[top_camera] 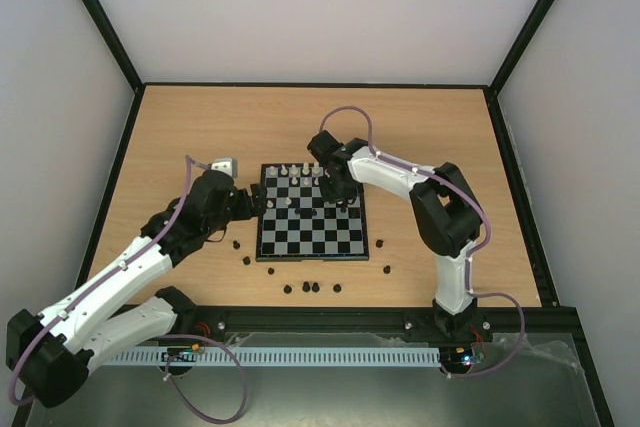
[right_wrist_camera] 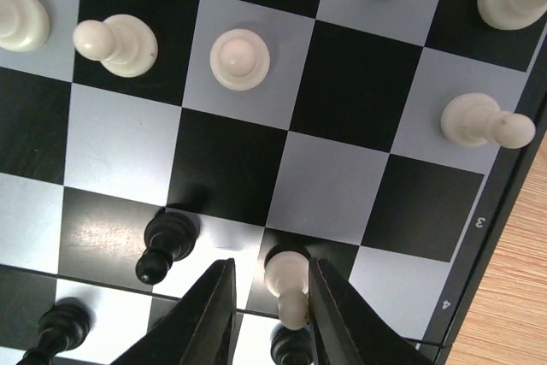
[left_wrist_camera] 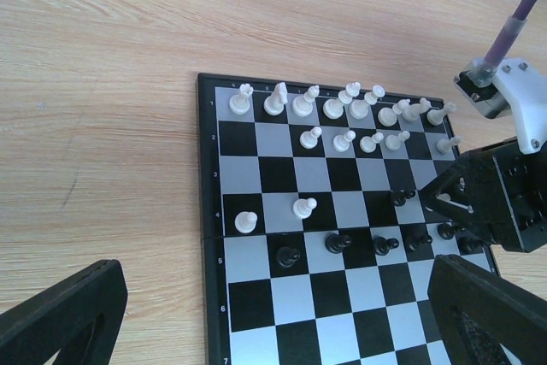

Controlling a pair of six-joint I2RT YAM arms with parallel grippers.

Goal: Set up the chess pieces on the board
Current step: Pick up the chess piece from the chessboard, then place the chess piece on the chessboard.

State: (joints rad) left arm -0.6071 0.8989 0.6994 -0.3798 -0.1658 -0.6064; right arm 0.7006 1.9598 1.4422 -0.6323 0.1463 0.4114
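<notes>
Wooden bench (top_camera: pixel 180 127) carries the board (top_camera: pixel 312 237), white chess pieces (left_wrist_camera: pixel 342 108) massed along its far rows. Right gripper (right_wrist_camera: pixel 269 314) straddles a white pawn (right_wrist_camera: pixel 287 284); whether the fingers pinch it is unclear. Left gripper (left_wrist_camera: pixel 273 314) hangs released. Lift straight, sparing neighbouring black pawn (right_wrist_camera: pixel 162 245).

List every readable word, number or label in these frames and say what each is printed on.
"1", "2", "3", "4", "5", "6", "7": rank numbers down the left frame of the board, left wrist view.
"3" and "4": on the board's frame in the right wrist view, near the right gripper.
Markings along the frame's far edge: too small to read.
No brand names or words legible on either arm.
</notes>
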